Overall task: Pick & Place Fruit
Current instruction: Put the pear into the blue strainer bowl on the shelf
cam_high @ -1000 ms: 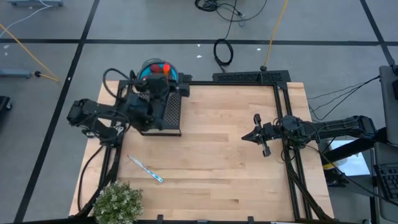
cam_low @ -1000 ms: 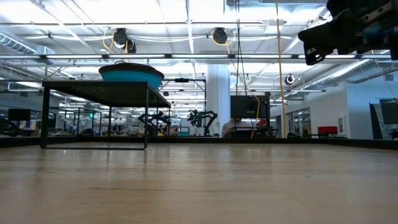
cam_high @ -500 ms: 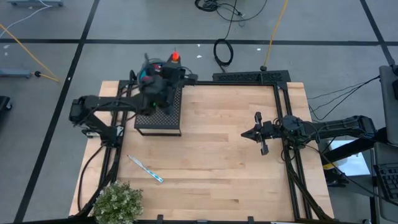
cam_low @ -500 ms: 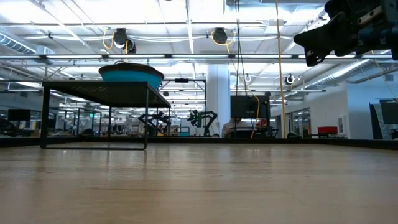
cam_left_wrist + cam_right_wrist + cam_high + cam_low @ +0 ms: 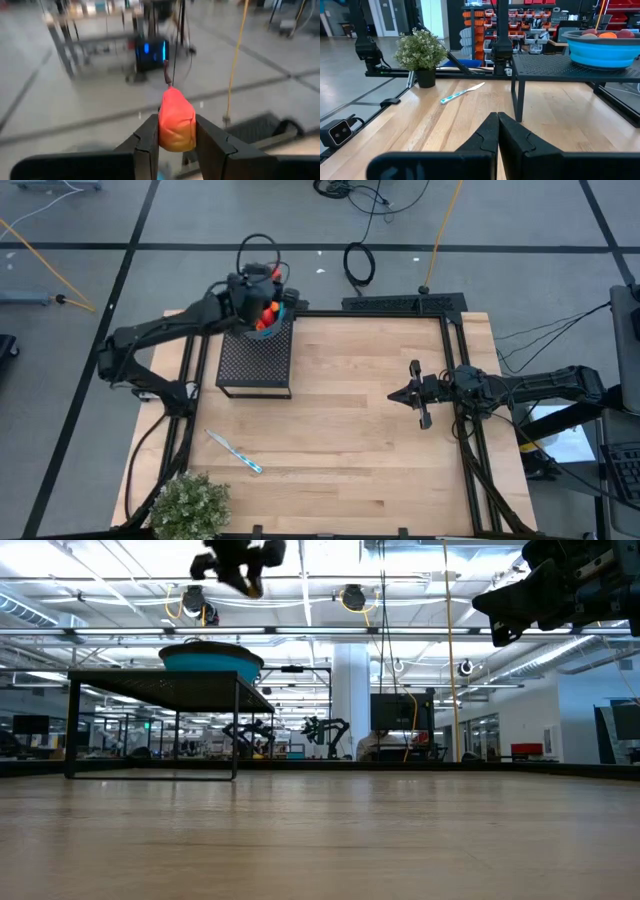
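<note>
Left claw (image 5: 176, 131): I see my two fingers clamped on one red-orange fruit piece (image 5: 176, 120), its thin dark stem sticking out past the tips.
Left claw position: in the high view it sits over the blue bowl (image 5: 277, 320), at the far left of the bench (image 5: 360, 430); in the low view it hangs high above the bowl.
Held piece: pinched between the finger pads and clear of the bowl as far as I can tell from the low view.
Other fruit: orange and red pieces show in the bowl under the claw; from the right wrist view I count three tops above the rim, and I cannot count the rest.
Bowl: one, on the far end of one black mesh stand (image 5: 255, 362).
Right claw (image 5: 498, 131): fingers together, holding nothing, raised off the bench at its right side.
Right arm: one, reaching in from the right edge, well apart from the stand.
Knife: one knife with a blue-and-white handle (image 5: 235, 452) lying flat on the near left of the bench.
Plant: one bushy green plant (image 5: 190, 505) at the near left corner.
Writing: I can read no labels or brands.
</note>
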You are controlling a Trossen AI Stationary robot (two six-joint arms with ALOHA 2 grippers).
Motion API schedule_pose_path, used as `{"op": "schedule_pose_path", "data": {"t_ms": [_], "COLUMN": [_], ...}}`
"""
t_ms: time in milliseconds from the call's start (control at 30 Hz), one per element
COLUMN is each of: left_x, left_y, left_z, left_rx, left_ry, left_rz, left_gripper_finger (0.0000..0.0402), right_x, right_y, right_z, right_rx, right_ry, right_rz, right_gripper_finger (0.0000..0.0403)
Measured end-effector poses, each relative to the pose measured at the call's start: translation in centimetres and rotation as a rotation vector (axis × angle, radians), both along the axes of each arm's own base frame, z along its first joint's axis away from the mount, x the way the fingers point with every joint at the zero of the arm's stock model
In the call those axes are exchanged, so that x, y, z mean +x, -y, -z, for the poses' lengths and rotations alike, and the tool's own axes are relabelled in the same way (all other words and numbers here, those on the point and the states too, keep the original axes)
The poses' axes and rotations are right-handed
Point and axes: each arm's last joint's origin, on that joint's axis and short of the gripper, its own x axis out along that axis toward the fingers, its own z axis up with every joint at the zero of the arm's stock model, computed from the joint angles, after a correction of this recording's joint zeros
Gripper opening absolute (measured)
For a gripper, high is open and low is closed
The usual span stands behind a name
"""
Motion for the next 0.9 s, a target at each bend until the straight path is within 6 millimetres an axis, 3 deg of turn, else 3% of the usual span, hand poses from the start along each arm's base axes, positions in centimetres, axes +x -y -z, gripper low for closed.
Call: {"op": "schedule_pose_path", "data": {"t_ms": [200, 367, 667, 900], "left_x": [-2.1, -2.8, -4.4, -4.7], "left_y": [-2.1, -3.4, -3.6, -3.5], "left_z": [1.8, 2.8, 4.1, 4.3], "left_rx": [-0.244, -0.425, -0.654, -0.672], "left_ry": [0.004, 0.041, 0.050, -0.005], "left_rz": [-0.007, 0.060, -0.001, -0.003], "left_gripper_finger": [0.0092, 0.0092, 0.0092, 0.0092], "right_x": [0.0, 0.0, 0.0, 0.0], "right_y": [0.0, 0.0, 0.0, 0.0], "right_z": [0.0, 0.0, 0.0, 0.0], "right_rx": [0.000, 0.000, 0.000, 0.000], "right_ry": [0.000, 0.000, 0.000, 0.000], "right_rz": [0.000, 0.000, 0.000, 0.000], "right_gripper_finger": [0.0000, 0.0000, 0.0000, 0.0000]}}
